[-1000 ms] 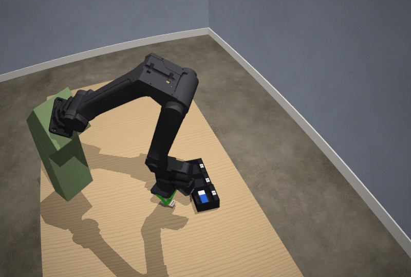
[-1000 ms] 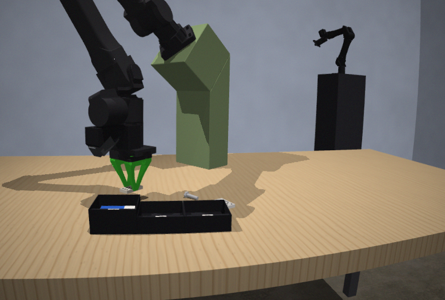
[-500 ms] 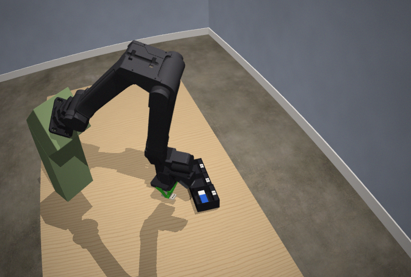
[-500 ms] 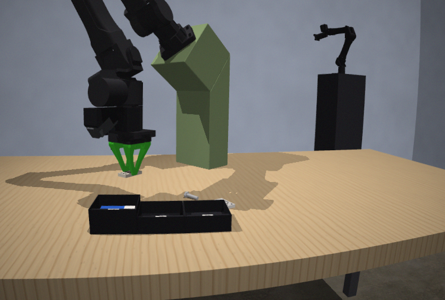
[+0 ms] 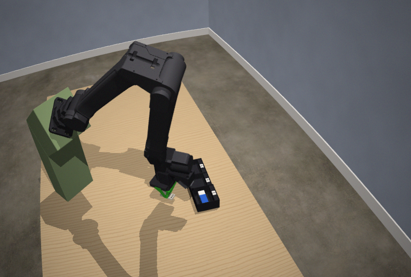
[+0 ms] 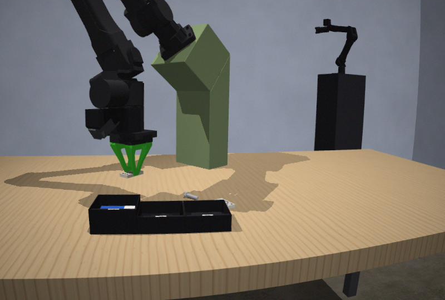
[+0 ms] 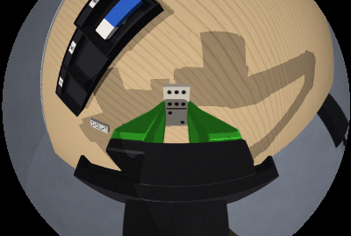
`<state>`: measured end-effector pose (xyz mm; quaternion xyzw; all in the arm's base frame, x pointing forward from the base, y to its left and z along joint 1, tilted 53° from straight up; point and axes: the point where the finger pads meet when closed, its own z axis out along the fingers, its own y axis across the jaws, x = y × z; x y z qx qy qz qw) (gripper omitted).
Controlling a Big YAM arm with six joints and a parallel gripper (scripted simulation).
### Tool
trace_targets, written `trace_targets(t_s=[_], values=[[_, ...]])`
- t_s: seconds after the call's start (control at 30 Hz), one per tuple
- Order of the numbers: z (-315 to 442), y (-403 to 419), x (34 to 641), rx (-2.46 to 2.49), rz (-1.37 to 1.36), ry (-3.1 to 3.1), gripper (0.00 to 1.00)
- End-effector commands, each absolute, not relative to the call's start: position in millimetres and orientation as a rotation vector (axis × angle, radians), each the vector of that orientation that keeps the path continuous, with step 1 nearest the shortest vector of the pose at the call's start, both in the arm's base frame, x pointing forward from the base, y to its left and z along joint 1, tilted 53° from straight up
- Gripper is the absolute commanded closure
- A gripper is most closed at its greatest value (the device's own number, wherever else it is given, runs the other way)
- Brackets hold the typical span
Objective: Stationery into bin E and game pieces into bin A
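Grey bolt [image 6: 191, 196] lying on side; background black arm [image 6: 346, 49] atop dark pedestal [image 6: 348, 109]; pale baseboard [image 5: 172, 35].

Pale, streaky-grained wood for the tabletop [image 5: 232, 234] [image 6: 287, 217] [image 7: 175, 43] — matt black plastic-looking bins [image 5: 208, 206] [image 6: 183, 225] [image 7: 119, 37].

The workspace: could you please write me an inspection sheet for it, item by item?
Surface: wood-grain table, shadows across it.
Job's things: a domino in the gripper; another domino behind the bins; a blue-and-white eraser in the taller end bin; bin letters too small to read surely.
Clutter: a grey bolt on the table.
Gripper: shut on the domino, above the table.
Cables: nothing seen.
Surroundings: grey-blue walls, green pedestal, second arm on a dark stand.
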<state>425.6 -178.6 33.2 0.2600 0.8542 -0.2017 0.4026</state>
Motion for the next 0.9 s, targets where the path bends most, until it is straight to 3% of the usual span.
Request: trace_targets(t_s=[0.0, 0.87], values=[[25, -175, 421, 0.663, -0.506, 2.169, 0.79], [36, -173, 419, 0.656, -0.508, 2.159, 0.79]])
